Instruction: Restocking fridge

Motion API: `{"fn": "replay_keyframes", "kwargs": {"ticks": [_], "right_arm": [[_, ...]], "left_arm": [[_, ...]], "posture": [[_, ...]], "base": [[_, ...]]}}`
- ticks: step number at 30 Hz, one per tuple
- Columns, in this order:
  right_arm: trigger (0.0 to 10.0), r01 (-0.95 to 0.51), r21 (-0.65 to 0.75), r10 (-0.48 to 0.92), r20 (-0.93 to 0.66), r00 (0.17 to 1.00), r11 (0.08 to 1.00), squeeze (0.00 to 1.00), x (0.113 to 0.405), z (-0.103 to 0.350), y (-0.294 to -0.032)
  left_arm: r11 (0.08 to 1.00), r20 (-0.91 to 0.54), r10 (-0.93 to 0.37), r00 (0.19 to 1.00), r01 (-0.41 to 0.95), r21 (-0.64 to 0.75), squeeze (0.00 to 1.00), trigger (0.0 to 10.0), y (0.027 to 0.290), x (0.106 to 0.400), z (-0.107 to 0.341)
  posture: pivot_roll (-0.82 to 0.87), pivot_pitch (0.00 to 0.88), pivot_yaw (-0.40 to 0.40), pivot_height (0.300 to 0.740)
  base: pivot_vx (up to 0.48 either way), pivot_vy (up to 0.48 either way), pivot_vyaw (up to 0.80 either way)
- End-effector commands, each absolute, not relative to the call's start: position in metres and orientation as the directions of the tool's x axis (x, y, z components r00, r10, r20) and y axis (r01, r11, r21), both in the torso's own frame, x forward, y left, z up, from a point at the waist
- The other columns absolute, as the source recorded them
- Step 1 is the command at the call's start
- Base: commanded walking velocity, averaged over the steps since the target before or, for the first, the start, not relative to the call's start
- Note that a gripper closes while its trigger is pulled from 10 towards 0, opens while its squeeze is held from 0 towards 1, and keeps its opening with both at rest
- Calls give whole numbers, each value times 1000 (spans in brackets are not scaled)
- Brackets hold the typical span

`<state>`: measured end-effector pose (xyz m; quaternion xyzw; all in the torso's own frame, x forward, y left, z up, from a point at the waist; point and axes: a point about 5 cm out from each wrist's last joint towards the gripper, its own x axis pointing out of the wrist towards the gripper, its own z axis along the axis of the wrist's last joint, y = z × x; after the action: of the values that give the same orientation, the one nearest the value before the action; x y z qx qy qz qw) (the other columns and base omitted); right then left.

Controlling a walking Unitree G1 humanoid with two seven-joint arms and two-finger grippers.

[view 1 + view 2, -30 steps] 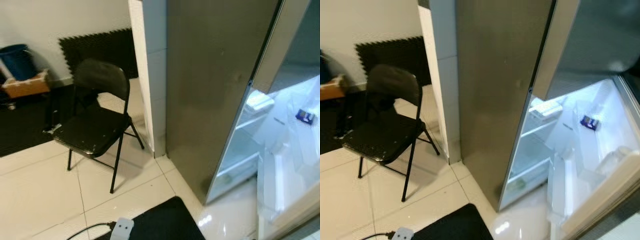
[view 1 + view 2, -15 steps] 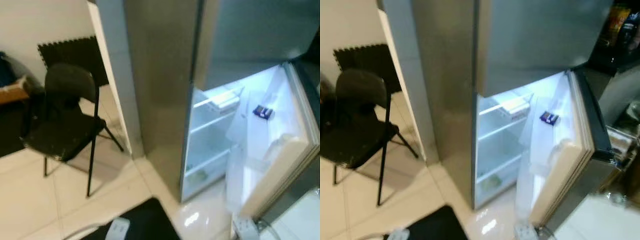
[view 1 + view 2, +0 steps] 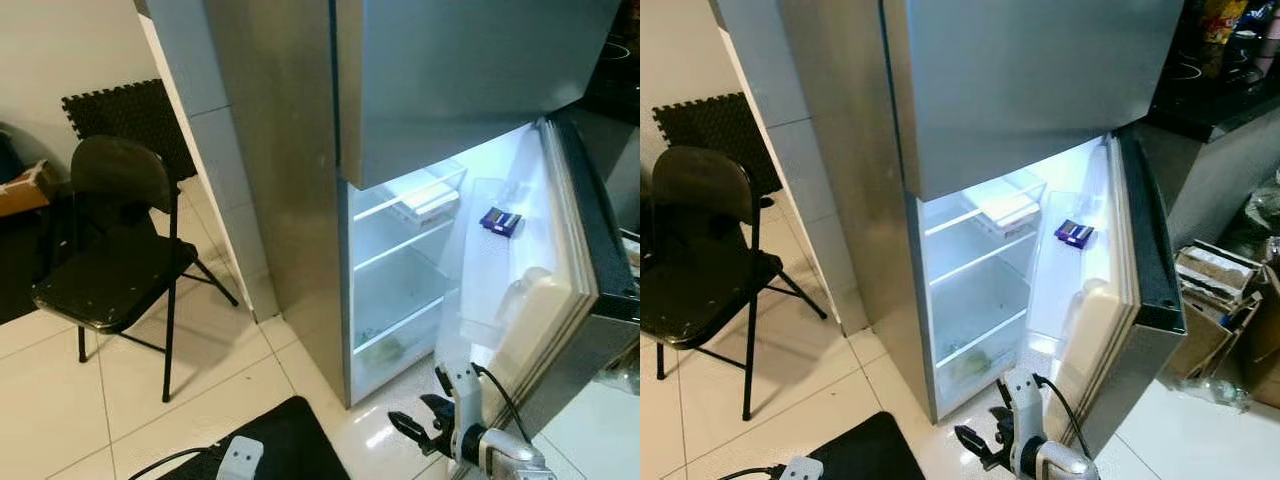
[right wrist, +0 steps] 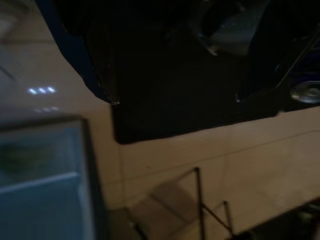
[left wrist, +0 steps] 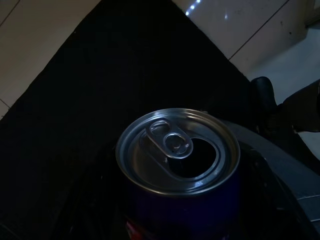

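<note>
The steel fridge (image 3: 300, 170) stands ahead with its lower door (image 3: 565, 290) swung open to the right and the inside lit. A white box (image 3: 425, 203) lies on the upper shelf. A small blue pack (image 3: 500, 221) and a white bottle (image 3: 525, 310) sit in the door. My right gripper (image 3: 420, 425) hangs open low in front of the door, nothing between its fingers (image 4: 100, 75). In the left wrist view a dark blue can (image 5: 177, 155) with a silver top sits in my left gripper (image 5: 180, 220), over the black mat (image 5: 100, 100).
A black folding chair (image 3: 110, 270) stands left of the fridge by a white pillar (image 3: 215, 150). A black mat (image 3: 290, 440) lies on the tiled floor. Cardboard boxes (image 3: 1215, 290) and a dark counter (image 3: 1210, 90) stand right of the door.
The camera has swung right, so the open fridge sits in the middle and the chair has slid left. My right gripper has come into view at the bottom.
</note>
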<state>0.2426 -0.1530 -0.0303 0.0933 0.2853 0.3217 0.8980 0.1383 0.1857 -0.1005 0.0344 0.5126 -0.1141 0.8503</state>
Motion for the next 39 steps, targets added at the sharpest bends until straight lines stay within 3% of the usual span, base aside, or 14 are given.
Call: {"fn": "replay_keyframes", "kwargs": {"ticks": [1, 7, 10, 29, 34, 39], "right_arm": [[10000, -530, 366, 643, -399, 653, 765, 0, 251, -22, -151], [10000, -486, 348, 588, -319, 743, 802, 0, 267, -8, -154], [10000, -352, 243, 418, -321, 850, 904, 0, 283, 2, -170], [10000, -77, 82, 103, -381, 919, 994, 0, 282, 2, -216], [10000, 89, 5, -81, -362, 929, 996, 0, 282, 10, -245], [10000, 164, -27, -163, -345, 924, 986, 0, 280, 15, -262]], "left_arm": [[966, -874, -199, 443, 238, -99, 0, 10000, 175, 137, -102], [966, -877, -197, 439, 239, -98, 0, 10000, 175, 135, -102], [964, -879, -198, 433, 250, -94, 0, 10000, 175, 134, -103], [965, -879, -198, 435, 245, -96, 0, 10000, 175, 133, -103], [965, -878, -195, 437, 244, -93, 0, 10000, 176, 134, -103], [966, -878, -194, 438, 243, -92, 0, 10000, 176, 134, -103]], "posture": [[3, 0, -10, 740], [1, 0, -9, 740], [2, 0, -11, 740], [0, 0, -9, 740], [2, 0, -10, 740], [2, 0, -9, 740]], "base": [[0, 0, 0], [0, 0, 0], [0, 0, 0], [0, 0, 0], [0, 0, 0], [0, 0, 0]]}}
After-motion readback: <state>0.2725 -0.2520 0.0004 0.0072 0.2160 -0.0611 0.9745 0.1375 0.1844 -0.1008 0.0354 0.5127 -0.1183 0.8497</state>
